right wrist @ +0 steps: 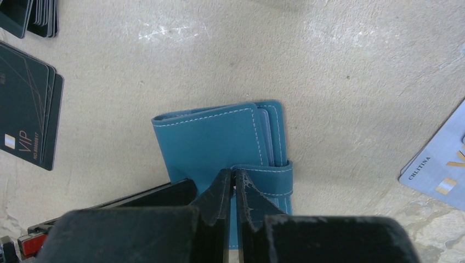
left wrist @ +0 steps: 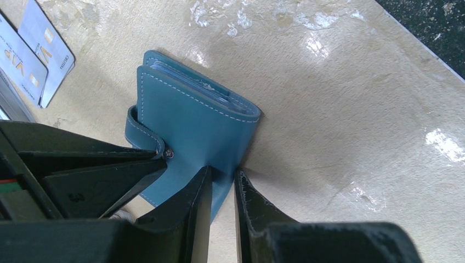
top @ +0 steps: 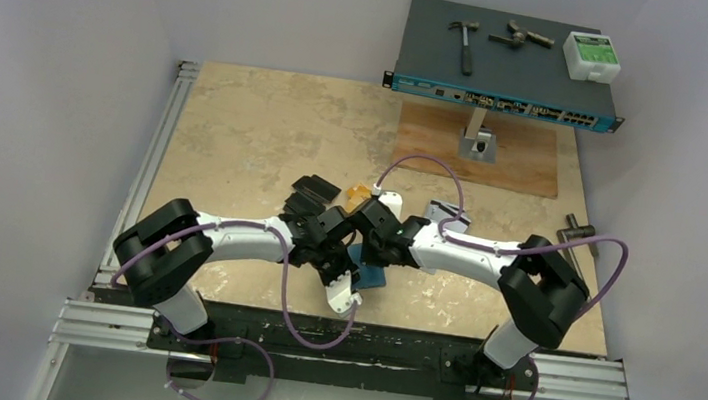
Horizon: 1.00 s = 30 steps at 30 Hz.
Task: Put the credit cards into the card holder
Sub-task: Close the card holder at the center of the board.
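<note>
The teal card holder (left wrist: pixel 192 118) lies folded shut on the table between both arms and also shows in the top view (top: pixel 377 276) and the right wrist view (right wrist: pixel 211 139). My left gripper (left wrist: pixel 222 178) is shut on its near edge, with teal leather showing between the fingers. My right gripper (right wrist: pixel 231 176) is shut on the end of the snap tab (right wrist: pixel 271 178). Silver-white credit cards (left wrist: pixel 33 55) lie right of the holder. Black credit cards (right wrist: pixel 27 104) lie in stacks on the table. Orange cards (top: pixel 358 198) peek out behind the grippers.
A network switch (top: pixel 506 66) with a hammer and small parts on it stands on a post at the back, over a wooden board (top: pixel 525 164). The table's dark front edge (left wrist: pixel 433 33) runs close to the holder. Another silver card (right wrist: pixel 438 164) lies to the right.
</note>
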Each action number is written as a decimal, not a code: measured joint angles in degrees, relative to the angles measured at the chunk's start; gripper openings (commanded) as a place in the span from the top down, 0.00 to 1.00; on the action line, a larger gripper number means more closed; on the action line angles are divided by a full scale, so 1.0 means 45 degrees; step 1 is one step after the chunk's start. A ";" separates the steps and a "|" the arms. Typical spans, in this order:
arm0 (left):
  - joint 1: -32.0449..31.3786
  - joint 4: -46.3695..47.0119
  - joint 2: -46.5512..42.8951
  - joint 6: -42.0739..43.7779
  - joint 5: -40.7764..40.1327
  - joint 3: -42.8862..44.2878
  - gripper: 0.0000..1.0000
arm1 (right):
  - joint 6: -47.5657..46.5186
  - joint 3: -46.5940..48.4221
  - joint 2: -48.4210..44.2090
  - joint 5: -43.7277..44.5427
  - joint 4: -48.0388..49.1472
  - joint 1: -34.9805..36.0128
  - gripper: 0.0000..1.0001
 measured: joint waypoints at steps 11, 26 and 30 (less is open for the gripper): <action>0.0024 0.0194 -0.0165 0.0000 0.0034 -0.0282 0.85 | 0.0141 -0.0005 0.0432 0.0257 0.0835 0.0131 1.00; -0.0083 0.0146 -0.0243 -0.0087 -0.0253 -0.0330 0.87 | 0.1117 -0.0826 -0.0170 0.0529 0.1700 0.0350 1.00; -0.0083 0.0141 -0.0243 -0.0092 -0.0257 -0.0330 0.87 | 0.1316 -0.0831 -0.0466 0.0423 0.1413 0.0379 1.00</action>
